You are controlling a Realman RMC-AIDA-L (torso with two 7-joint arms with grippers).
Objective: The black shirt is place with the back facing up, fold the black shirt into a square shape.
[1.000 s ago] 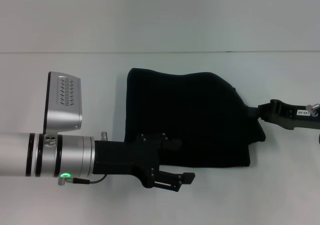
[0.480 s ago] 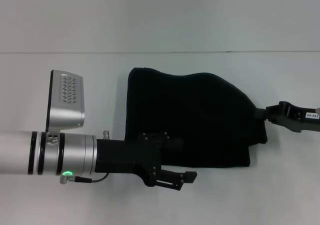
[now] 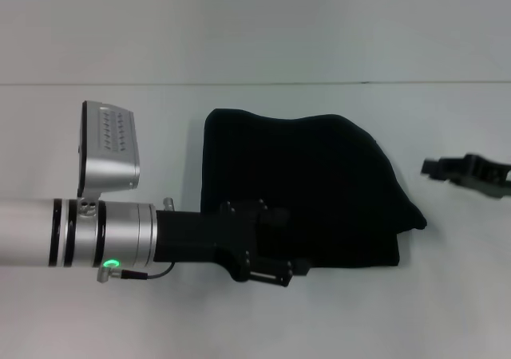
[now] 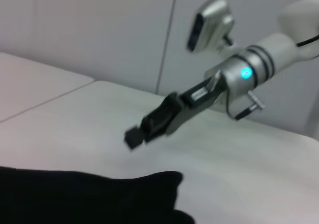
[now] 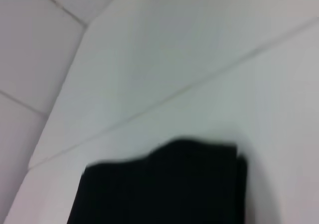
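The plain matte-black soft fabric shirt (image 3: 307,187) lies folded into a compact, roughly squarish bundle in the middle of the pale counter (image 3: 255,319). Its left and near edges run fairly straight, while the far edge waves and the right side bulges into a rounded corner.

The left gripper (image 3: 275,273), black and mounted on a silver arm, hovers at the shirt's near-left corner, over the hem. It is open, not clenched on cloth, though black fingers against black fabric make that hard to see. The right gripper (image 3: 435,167) sits clear of the shirt, off its right side with bare counter between; its fingers look drawn together on nothing, as the left wrist view (image 4: 135,136) also suggests.

By my reading the main folds are done and this is the tidying stage. A sensible next move would be to square up the bulging right corner or smooth the wavy far edge — a light touch, since the layers could slide apart.

The counter is plain and pale, meeting a plain wall (image 3: 255,24) behind.
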